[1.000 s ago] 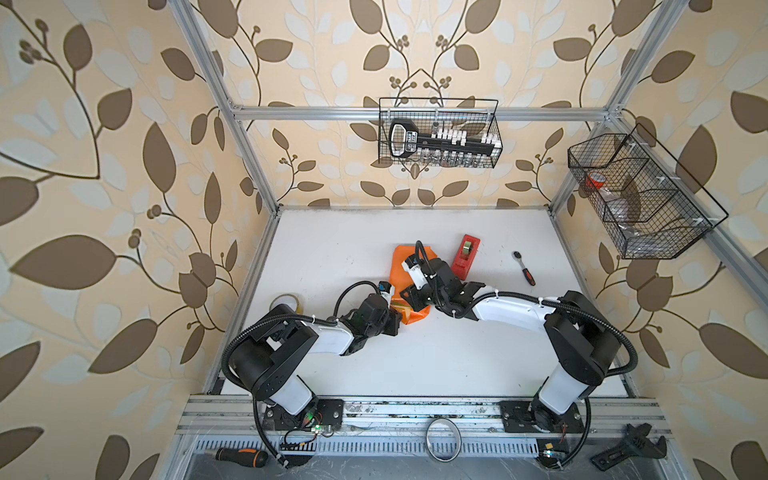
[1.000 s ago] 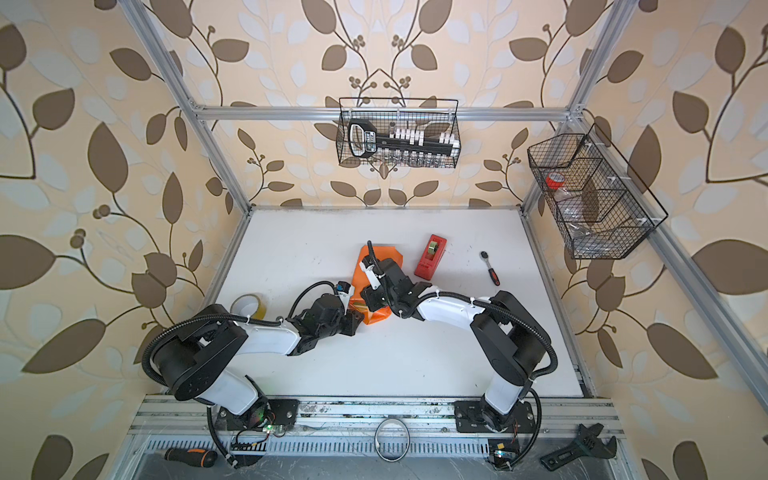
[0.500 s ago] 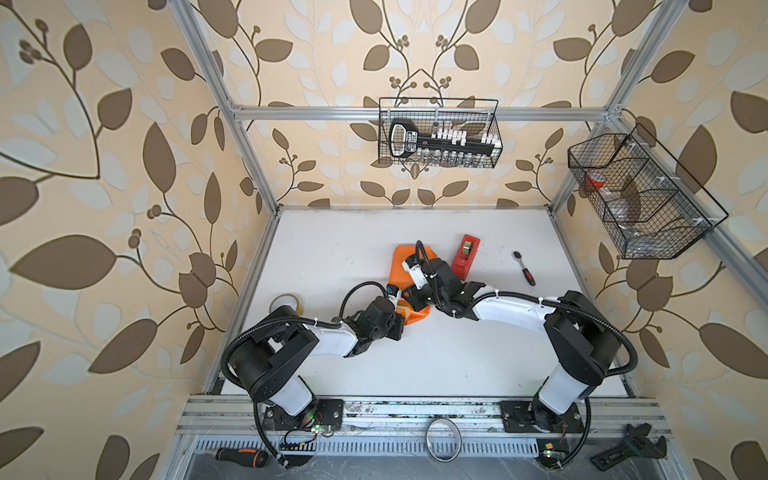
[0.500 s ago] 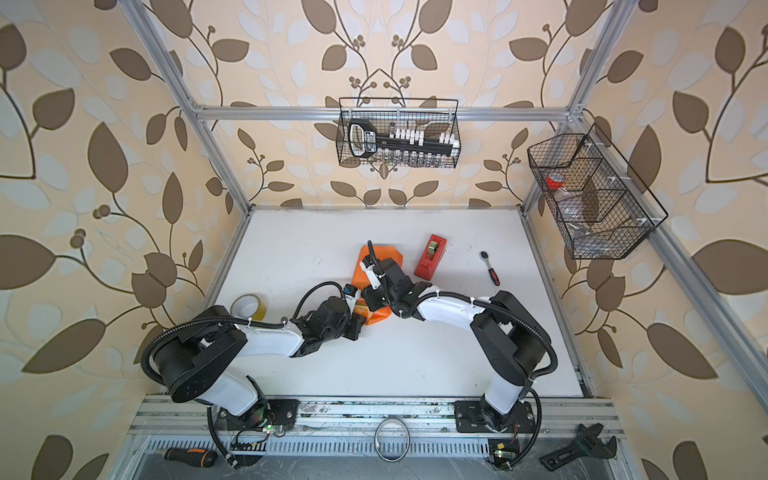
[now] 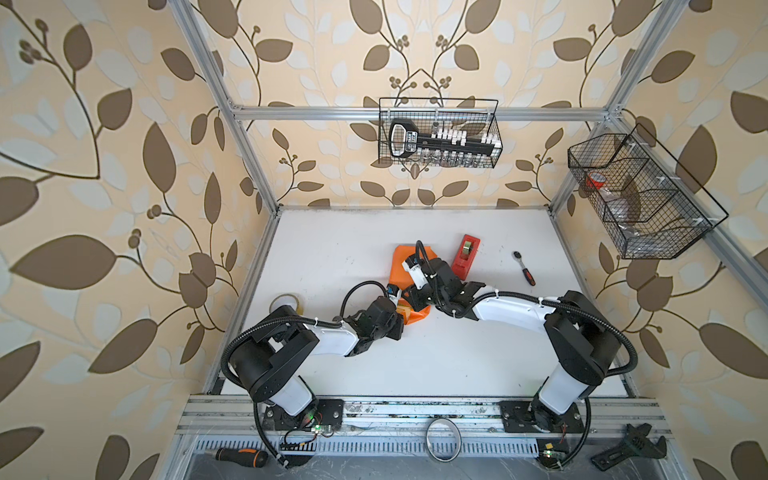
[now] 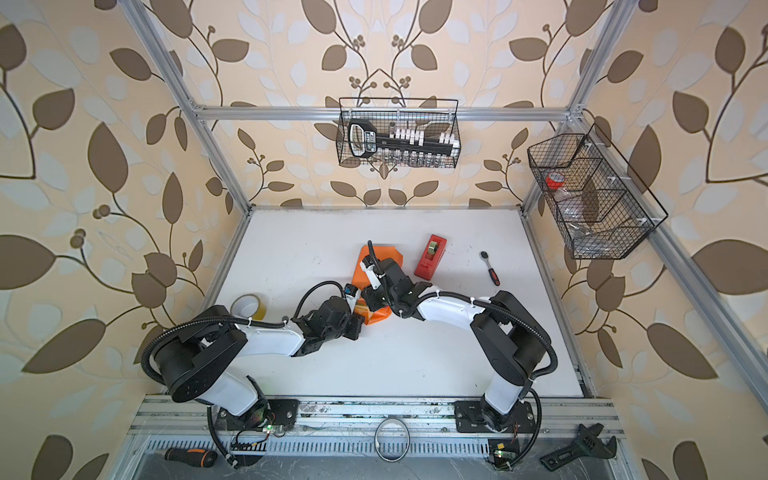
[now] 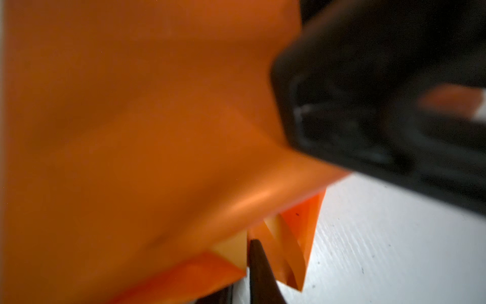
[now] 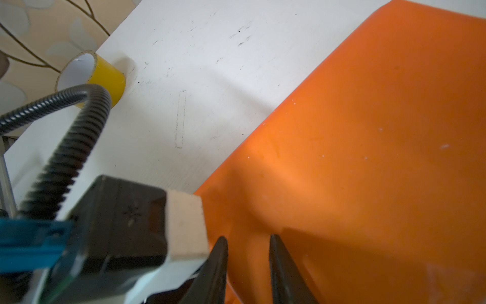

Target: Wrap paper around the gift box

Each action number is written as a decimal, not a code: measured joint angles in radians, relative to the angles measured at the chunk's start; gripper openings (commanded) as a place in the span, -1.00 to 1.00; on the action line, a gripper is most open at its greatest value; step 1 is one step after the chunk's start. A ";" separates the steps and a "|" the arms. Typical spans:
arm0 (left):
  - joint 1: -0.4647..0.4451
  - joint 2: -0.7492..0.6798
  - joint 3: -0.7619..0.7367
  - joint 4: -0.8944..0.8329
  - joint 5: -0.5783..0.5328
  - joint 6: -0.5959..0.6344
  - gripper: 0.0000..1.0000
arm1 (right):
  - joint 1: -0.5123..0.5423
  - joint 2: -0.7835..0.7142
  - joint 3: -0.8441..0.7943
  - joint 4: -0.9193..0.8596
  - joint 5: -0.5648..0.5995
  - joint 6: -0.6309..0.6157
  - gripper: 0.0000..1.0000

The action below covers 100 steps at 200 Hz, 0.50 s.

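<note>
Well left of the red tape dispenser [image 5: 466, 254], the left gripper [image 5: 404, 315] noses into the end folds of the paper [image 5: 400, 266]; I cannot tell if its claw pinches. The folded orange paper lies just left of the dispenser. The right gripper [image 8: 247, 239] hangs over it, fingers slightly parted, holding nothing.

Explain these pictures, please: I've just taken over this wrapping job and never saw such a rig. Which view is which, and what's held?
Two tabletop robot arms, each ending in a two-fingered gripper. The two wide pictures look down from one overhead camera pair; each close-up comes from a camera on one wrist. On the table lie the orange paper, folded into a parcel, a red tape dispenser, a ratchet and a yellow tape roll. The gift box is hidden, presumably inside. The right gripper sits over the parcel, fingers slightly apart, gripping nothing visible. The left gripper is at the parcel's folded end; its close-up is blurred, so its grip is unclear.
</note>
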 measured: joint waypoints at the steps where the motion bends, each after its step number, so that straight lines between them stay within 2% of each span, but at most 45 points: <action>1: 0.000 0.000 0.000 0.000 0.000 0.000 -0.70 | 0.000 0.000 0.000 0.000 0.000 0.000 -0.40; 42: -0.022 -0.012 -0.020 0.014 0.002 0.022 -0.72 | -0.005 0.000 -0.001 0.002 -0.005 0.004 -0.40; 66: -0.052 -0.015 -0.029 0.031 0.027 0.042 -0.74 | -0.016 0.000 -0.008 0.014 -0.032 0.012 -0.40; 100: -0.051 -0.015 -0.036 0.045 0.033 0.047 -0.76 | -0.037 0.000 -0.020 0.040 -0.078 0.030 -0.40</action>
